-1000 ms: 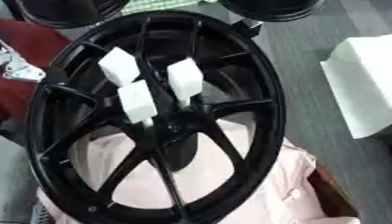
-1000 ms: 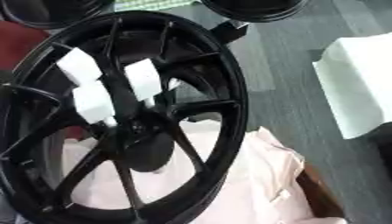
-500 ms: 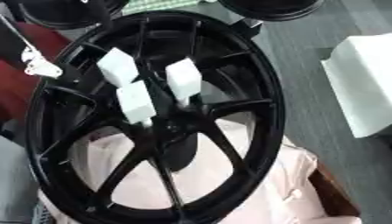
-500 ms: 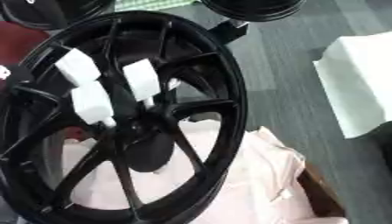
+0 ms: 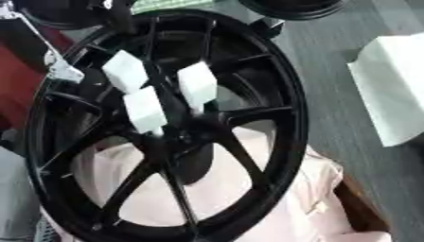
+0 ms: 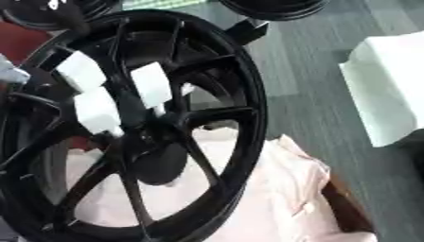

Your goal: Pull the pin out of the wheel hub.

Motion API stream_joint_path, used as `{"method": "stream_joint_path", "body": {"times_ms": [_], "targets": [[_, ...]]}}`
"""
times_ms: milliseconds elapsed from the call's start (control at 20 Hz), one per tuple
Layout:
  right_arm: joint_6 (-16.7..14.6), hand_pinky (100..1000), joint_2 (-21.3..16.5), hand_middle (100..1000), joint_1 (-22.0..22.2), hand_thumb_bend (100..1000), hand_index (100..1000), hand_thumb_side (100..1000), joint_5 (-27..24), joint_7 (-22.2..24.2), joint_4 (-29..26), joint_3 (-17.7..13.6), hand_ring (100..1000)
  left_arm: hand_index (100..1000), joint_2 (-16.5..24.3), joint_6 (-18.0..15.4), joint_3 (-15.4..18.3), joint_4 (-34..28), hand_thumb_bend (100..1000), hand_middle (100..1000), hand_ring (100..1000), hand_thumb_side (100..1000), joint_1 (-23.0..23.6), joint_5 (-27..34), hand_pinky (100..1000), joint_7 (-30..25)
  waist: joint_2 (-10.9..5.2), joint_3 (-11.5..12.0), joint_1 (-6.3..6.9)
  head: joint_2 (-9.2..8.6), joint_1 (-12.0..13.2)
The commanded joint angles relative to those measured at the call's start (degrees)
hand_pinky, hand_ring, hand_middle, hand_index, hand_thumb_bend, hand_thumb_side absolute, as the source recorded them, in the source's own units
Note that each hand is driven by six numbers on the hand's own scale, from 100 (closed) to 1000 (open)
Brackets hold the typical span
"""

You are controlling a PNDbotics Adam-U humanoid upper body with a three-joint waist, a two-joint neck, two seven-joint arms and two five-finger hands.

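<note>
Pins: three white blocky ones stick out near the centre of one black spoked wheel hub, which stands tilted over a pale pink cloth. Left hand shows silver by the rim's upper left; fingers can't be made out.
</note>
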Motion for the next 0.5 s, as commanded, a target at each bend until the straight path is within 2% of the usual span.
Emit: {"method": "stream_joint_path", "body": {"times_ms": [50, 500], "targets": [[-0.11, 836, -1.32, 674, -0.99, 100, 727, 485, -0.11, -0.15, 0.02, -0.69, 759, 850, 0.47, -0.26, 0.16, 0.48, 428, 797, 818, 159, -1.26, 0.0, 826, -0.88, -0.93, -0.17, -0.23, -0.92, 0.33], [-0.32, 835, -1.03, 672, -1.02, 100, 726, 485, -0.26, -0.8, 0.31, -0.97, 758, 846, 0.01, -1.26, -0.6, 1.19, 392, 793, 823, 166, -1.13, 0.82, 830, -3.75, -0.7, -0.6, -0.06, -1.42, -0.72]]}}
